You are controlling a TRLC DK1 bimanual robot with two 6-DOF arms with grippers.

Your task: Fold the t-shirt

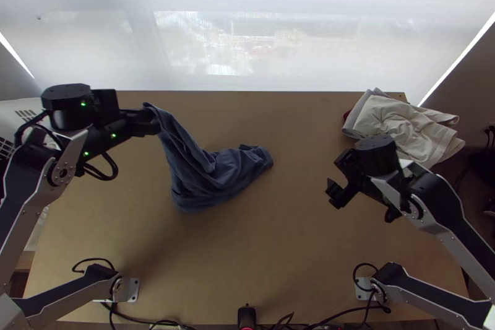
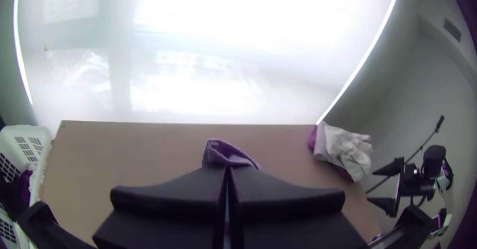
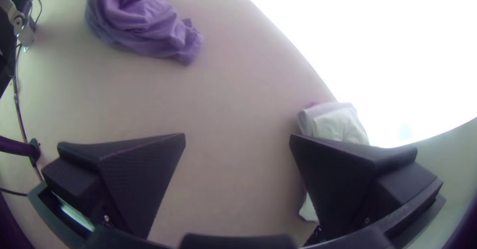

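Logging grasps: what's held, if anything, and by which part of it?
Blue t-shirt, in left hand, by one raised end; can't tell if hem or sleeve. Right hand open, empty.

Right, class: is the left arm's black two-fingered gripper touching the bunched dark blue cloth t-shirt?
Touching. The top view shows the left gripper pinching a raised end of the t-shirt, the rest lying bunched.

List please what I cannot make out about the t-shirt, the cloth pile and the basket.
- Gripped part of the t-shirt: left wrist view, hidden between the left claw's fingers.
- Collar and sleeves: top view, not distinguishable in the bunched folds.
- Cloth pile, lower layers: top view, covered by the pale upper cloth.
- Basket, outer side: left wrist view, cut off by the left edge.
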